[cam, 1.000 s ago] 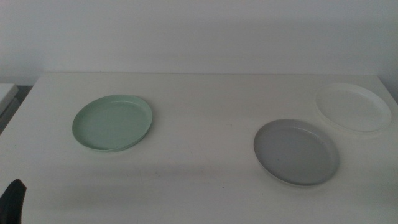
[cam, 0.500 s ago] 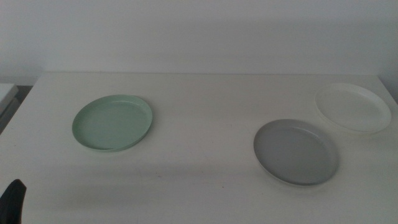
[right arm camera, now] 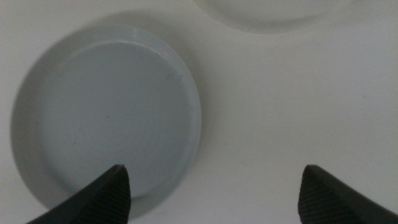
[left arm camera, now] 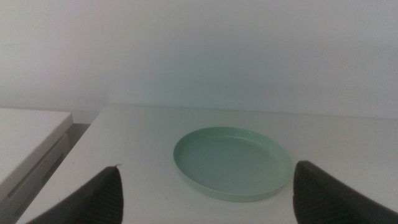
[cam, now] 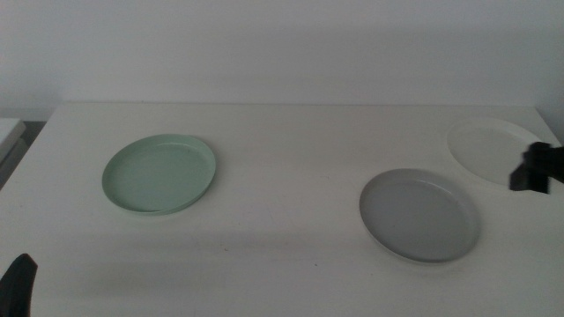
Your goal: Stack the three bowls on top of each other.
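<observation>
Three bowls lie apart on the white table (cam: 291, 141). The mint green bowl (cam: 160, 173) is on the left, the grey bowl (cam: 419, 214) right of centre, and the white bowl (cam: 493, 148) at the far right. My right gripper (cam: 536, 169) reaches in from the right edge, in front of the white bowl's near rim. Its wrist view shows it open (right arm camera: 214, 169) above the bare table beside the grey bowl (right arm camera: 106, 118), with the white bowl's rim (right arm camera: 267, 18) beyond. My left gripper (cam: 19, 283) waits at the bottom left corner, open (left arm camera: 207, 177), facing the green bowl (left arm camera: 233, 163).
A white wall rises behind the table's far edge. A low white surface (cam: 7, 132) stands beside the table's left edge, also seen in the left wrist view (left arm camera: 28, 134). Bare tabletop lies between the green and grey bowls.
My right gripper has come into the middle view from the right edge, near the white bowl. The bowls and the left gripper have not moved.
</observation>
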You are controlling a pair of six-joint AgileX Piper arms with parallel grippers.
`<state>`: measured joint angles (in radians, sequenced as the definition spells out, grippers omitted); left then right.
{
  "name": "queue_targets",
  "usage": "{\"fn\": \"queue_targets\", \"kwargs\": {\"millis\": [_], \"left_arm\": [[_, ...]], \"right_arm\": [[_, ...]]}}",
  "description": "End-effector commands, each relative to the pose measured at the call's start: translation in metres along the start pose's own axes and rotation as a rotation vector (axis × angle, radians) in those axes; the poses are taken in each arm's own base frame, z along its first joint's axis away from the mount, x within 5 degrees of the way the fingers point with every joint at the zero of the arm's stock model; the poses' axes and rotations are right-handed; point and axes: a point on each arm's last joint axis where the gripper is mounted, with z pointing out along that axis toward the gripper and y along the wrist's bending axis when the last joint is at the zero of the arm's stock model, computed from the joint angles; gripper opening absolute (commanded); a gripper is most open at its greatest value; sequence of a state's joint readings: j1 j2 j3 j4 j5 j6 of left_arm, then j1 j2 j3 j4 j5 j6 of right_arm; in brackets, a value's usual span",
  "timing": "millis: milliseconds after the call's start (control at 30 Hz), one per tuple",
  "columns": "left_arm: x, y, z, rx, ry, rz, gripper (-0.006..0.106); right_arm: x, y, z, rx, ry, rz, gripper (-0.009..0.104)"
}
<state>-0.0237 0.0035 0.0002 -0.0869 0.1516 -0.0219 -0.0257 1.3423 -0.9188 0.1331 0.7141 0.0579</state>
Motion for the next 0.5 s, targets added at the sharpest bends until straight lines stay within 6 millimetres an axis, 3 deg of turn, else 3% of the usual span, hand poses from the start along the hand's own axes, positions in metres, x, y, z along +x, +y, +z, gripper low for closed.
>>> {"fn": "queue_targets", "kwargs": {"millis": [0,200,467], "left_arm": [[-0.001,0.000,0.000,0.007,-0.016,-0.003,0.094],[-0.001,0.000,0.000,0.007,-0.016,-0.003,0.094],[-0.001,0.000,0.000,0.007,-0.016,-0.003,0.094]], "right_arm": [[-0.012,0.005,0.014,0.002,0.049,-0.039,0.093],[-0.026,0.021,0.065,0.022,0.160,-0.105,0.093],[-0.030,0.019,0.120,0.043,0.267,-0.054,0.093]]}}
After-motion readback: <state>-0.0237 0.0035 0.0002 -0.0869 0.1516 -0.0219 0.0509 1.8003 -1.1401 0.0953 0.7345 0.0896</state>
